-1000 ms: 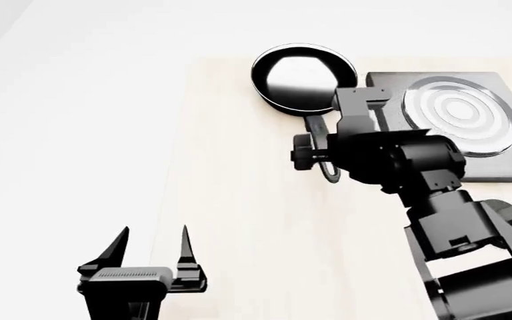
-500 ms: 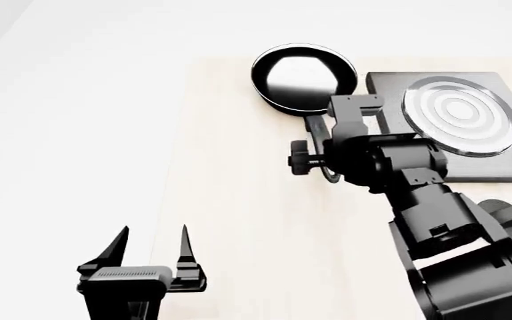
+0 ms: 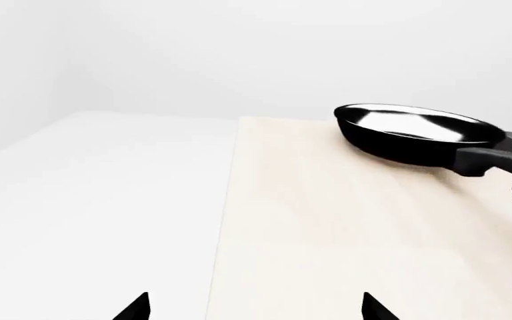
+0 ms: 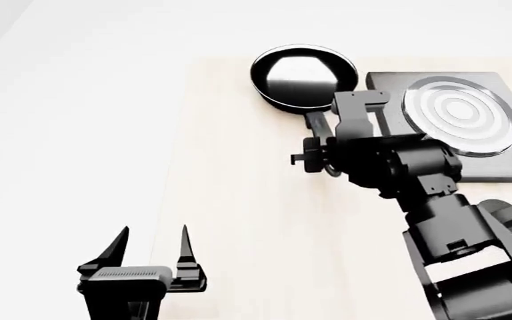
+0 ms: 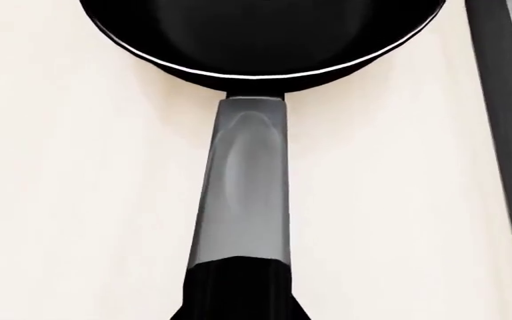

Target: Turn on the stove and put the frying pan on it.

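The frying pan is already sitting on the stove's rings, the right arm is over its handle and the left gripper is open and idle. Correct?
Not quite. The head view shows the frying pan on the wooden counter beside the stove, whose rings are bare. The rest stands: the right arm is over the handle and the left gripper is open, idle.

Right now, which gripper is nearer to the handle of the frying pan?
The right. The right gripper is directly over the frying pan handle, beside the stove. The left gripper hangs far away, near the table's front edge, jaws open.

frying pan [image 4: 303, 76] left of stove [image 4: 469, 127]
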You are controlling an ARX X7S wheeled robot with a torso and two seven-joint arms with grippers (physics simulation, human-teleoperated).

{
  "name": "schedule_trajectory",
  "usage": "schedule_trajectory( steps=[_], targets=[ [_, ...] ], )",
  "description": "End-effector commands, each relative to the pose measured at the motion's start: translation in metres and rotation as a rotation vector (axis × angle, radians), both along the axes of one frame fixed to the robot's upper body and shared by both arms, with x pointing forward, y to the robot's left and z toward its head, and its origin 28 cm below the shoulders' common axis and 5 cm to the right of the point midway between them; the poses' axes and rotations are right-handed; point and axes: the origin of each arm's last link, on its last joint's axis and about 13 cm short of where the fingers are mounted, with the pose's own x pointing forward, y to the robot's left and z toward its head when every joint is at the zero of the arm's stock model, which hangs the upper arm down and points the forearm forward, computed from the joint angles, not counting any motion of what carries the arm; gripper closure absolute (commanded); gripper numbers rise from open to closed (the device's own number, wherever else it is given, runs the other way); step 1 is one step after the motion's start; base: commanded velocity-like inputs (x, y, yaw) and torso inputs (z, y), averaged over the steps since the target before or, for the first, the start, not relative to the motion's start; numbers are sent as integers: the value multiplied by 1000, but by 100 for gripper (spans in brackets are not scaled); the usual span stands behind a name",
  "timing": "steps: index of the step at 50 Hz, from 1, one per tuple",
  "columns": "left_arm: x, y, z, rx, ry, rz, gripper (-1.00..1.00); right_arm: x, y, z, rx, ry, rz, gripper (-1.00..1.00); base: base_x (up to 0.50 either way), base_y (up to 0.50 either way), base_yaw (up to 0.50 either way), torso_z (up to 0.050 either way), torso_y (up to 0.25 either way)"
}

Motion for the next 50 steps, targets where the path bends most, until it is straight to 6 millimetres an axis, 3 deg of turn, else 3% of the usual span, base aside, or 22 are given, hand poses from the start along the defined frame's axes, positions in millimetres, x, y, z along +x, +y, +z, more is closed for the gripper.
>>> schedule_trajectory(
  steps=[1,20,50],
  targets=[
    [0,0,0,1,0,1,-100,-18,2,20,-12,-92,31,100,0,0,0,0,0],
    [0,1,0,1,0,4,-100,-38,-1,36,-15,-214,33,100,0,0,0,0,1],
    [-1,0,0,1,1,1,-100,-62,-33,63,26,-282,-74,100,0,0,0,0,2]
  ],
)
